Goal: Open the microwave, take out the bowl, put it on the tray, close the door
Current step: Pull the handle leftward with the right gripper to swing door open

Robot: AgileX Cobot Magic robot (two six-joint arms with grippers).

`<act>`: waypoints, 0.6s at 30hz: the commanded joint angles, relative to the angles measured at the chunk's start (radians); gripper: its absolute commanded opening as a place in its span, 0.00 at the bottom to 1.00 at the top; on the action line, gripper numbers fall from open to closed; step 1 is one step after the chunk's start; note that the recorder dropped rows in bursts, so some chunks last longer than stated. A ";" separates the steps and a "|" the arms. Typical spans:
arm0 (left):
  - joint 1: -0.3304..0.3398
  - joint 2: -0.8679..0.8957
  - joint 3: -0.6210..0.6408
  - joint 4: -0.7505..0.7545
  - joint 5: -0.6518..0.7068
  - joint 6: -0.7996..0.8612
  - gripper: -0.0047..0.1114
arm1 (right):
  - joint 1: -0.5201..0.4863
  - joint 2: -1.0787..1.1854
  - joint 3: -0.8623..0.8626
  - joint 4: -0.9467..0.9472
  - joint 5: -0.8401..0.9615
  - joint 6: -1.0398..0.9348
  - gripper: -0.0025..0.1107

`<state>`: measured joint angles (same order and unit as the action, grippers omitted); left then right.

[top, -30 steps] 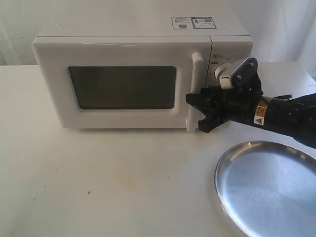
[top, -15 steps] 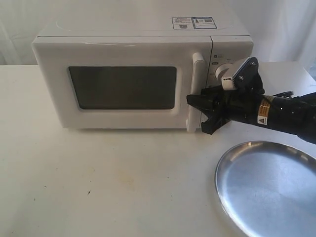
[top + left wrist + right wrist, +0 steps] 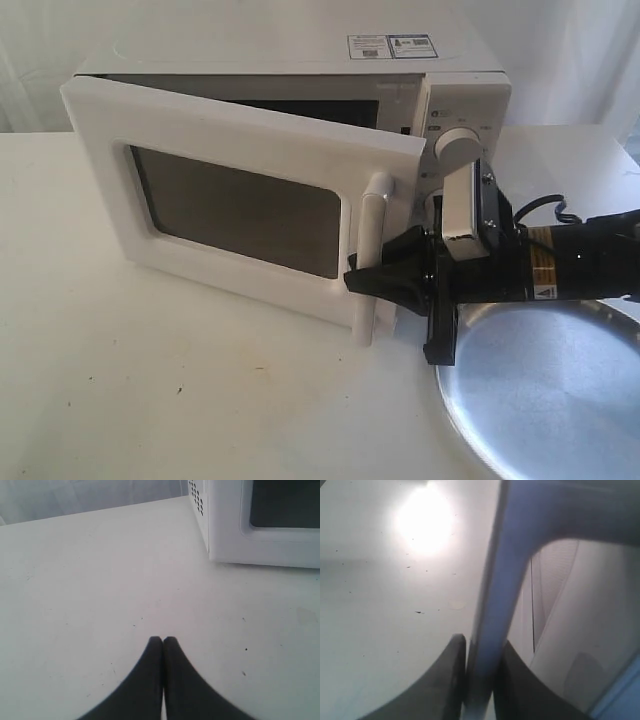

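1. Exterior view: the microwave (image 3: 250, 50) sits with its door (image 3: 240, 130) swung partway out, hinged on the side away from the dials. The right gripper (image 3: 372, 282) is clamped on the lower part of the bar handle (image 3: 375, 215). The handle's long axis runs upright, and the claw comes at it sideways from the dial side. The opening behind the door is only a dark slit from here, so I can't see the bowl at all; presumably it's inside. The silver tray (image 3: 540, 400) lies in front of the microwave's dial end, right under the right arm. My guess is the door needs to swing wider on an arc around the hinge, away from the microwave's front.

2. Left wrist view: the left gripper (image 3: 162, 642) is pinched together with nothing in it. It hangs over the bare table (image 3: 90, 580), off the microwave's (image 3: 225, 540) vented corner. So it's well away from the handle, and the right arm is the one doing the job.

3. Right wrist view: the handle (image 3: 495, 605) runs straight between the right gripper's (image 3: 479, 680) fingers (image 3: 447, 680), one pressed on each side. The grip looks snug. No bowl or tray shows here.
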<state>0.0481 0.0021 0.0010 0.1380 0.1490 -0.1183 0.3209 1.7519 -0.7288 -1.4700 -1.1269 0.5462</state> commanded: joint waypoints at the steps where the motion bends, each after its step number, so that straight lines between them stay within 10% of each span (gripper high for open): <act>1: -0.001 -0.002 -0.001 -0.003 -0.001 -0.006 0.04 | 0.006 -0.097 0.053 -0.119 -0.094 0.012 0.02; 7: -0.001 -0.002 -0.001 -0.003 -0.001 -0.006 0.04 | 0.006 -0.221 0.100 -0.195 -0.094 0.264 0.04; 15: -0.001 -0.002 -0.001 -0.003 -0.001 -0.006 0.04 | 0.006 -0.366 0.149 -0.274 -0.094 0.401 0.42; 18: -0.001 -0.002 -0.001 -0.003 -0.001 -0.006 0.04 | 0.006 -0.418 0.154 -0.202 -0.094 0.356 0.36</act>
<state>0.0481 0.0021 0.0010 0.1380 0.1490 -0.1183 0.3305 1.3762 -0.5844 -1.7269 -1.2039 0.9315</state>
